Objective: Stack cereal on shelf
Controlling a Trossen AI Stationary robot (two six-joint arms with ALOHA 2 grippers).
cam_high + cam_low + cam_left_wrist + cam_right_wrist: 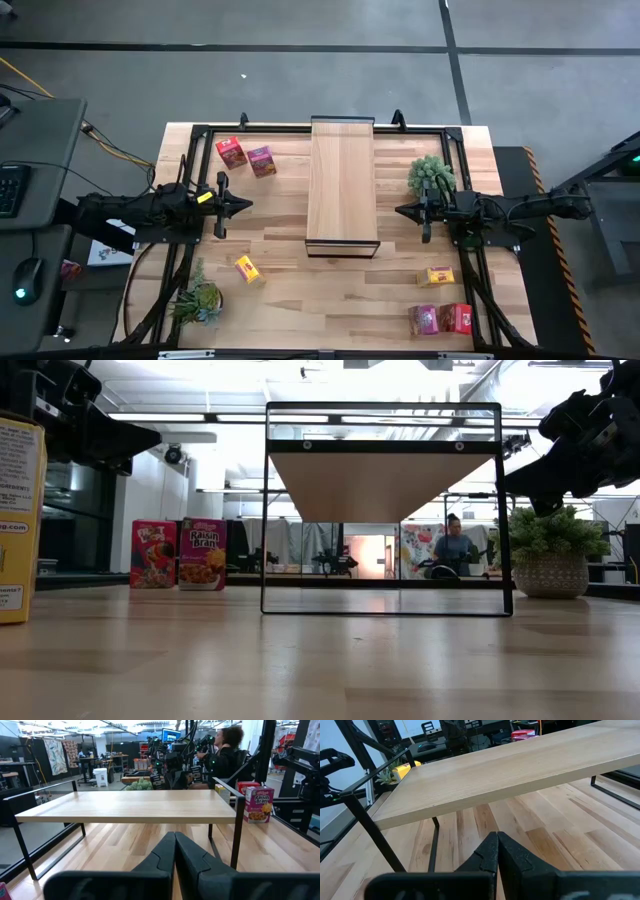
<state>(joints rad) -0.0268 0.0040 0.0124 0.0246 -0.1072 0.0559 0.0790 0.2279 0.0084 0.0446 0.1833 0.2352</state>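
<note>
Six cereal boxes lie around the shelf (342,180), none on it; both tools, left (243,205) and right (402,211), are closed and empty, so open wide before reaching the yellow box (246,269) at 7 o'clock.

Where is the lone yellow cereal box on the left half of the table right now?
In the high view, the yellow box lies on the table's left half, between the shelf and the left plant, near the front edge.

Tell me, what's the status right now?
Left gripper and right gripper shut, empty, flanking shelf. Shelf bare; cereal boxes on table. Nothing in the way.
</note>
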